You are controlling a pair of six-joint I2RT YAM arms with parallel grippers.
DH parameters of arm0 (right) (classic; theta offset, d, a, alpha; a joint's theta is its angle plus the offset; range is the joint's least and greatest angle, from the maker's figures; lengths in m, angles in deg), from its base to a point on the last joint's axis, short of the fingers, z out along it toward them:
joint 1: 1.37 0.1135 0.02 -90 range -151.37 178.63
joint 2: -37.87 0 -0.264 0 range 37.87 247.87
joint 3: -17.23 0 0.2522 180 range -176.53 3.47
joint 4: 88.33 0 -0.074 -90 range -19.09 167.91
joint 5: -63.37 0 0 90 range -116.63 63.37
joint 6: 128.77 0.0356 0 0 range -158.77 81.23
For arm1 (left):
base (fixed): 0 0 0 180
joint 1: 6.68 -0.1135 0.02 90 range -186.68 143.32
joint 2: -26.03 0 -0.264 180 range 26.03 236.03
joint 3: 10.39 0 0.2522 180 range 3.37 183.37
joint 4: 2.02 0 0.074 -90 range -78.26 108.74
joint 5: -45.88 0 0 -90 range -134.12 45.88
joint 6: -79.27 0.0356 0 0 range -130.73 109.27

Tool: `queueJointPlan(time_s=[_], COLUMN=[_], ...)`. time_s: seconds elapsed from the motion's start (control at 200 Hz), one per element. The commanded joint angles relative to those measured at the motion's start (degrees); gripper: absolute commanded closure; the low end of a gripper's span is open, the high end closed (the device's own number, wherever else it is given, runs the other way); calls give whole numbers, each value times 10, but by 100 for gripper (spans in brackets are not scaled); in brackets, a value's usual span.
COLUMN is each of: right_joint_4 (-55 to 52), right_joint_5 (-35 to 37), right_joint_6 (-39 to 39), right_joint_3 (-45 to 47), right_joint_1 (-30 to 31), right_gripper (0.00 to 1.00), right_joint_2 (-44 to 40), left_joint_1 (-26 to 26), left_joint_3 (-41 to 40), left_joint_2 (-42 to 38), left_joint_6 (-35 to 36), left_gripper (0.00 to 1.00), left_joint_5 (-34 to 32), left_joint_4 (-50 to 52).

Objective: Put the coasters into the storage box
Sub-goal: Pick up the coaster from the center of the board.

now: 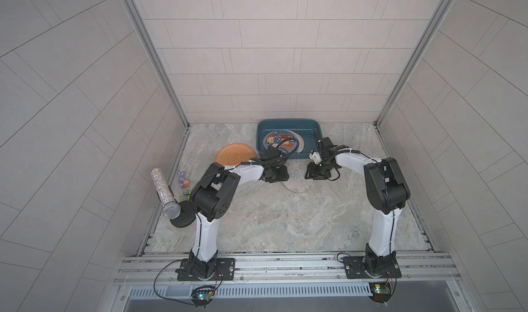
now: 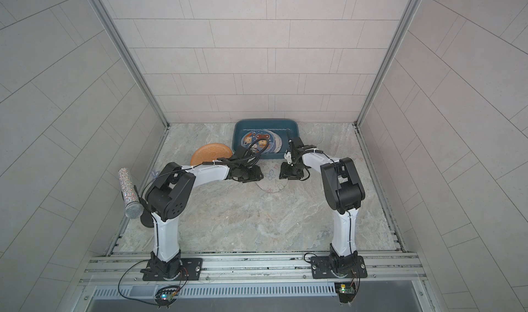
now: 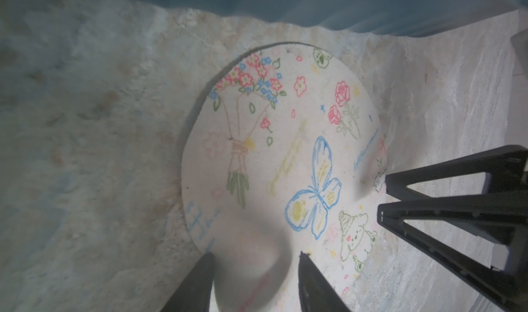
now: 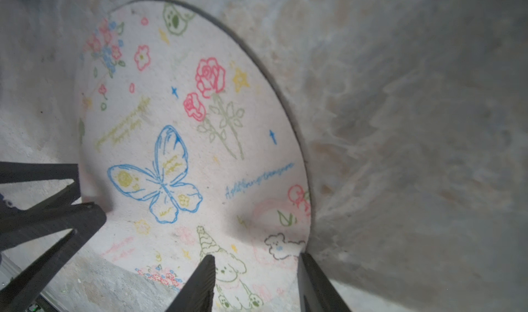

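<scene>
Though round, coaster (image 3: 271, 153) flat, print up

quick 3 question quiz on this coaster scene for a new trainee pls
1. True or false: the orange coaster lies inside the blue box.
2. Which coaster lies between the left gripper and the right gripper?
A. a navy one
B. the white butterfly coaster
C. the orange one
3. Fill in: the jaws of both grippers stand ____.
Key: 1 false; 2 B; 3 open.
</scene>
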Motion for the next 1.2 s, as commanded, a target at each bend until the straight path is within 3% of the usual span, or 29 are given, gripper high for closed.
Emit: queueJointPlan(time_s=[0.0, 0.16, 0.375, 0.585, 0.901, 1.196], right_joint_4=[-10, -9, -9, -4, 9, 24], right_joint_5=[-6, -6, -9, -17, -50, -66], right_joint_6=[2, 3, 5, 6, 12, 19], right_joint_3=[26, 26, 29, 41, 89, 138], right_joint_1=[14, 14, 14, 9, -23, -31], right_gripper=[54, 54, 54, 47, 34, 29], right_joint_2=[40, 39, 36, 13, -47, -92], left_joint_1=[7, 7, 8, 8, 7, 7], left_joint_3=[-2, -3, -2, 0, 26, 200], left_joint_2=[28, 28, 22, -7, -96, -88], left_joint_6=[-1, -1, -3, -4, 30, 106], left_gripper=[47, 55, 78, 100, 100, 100], left_joint_5=[1, 1, -2, -2, -2, 38], left_joint_4=[23, 22, 24, 32, 89, 208])
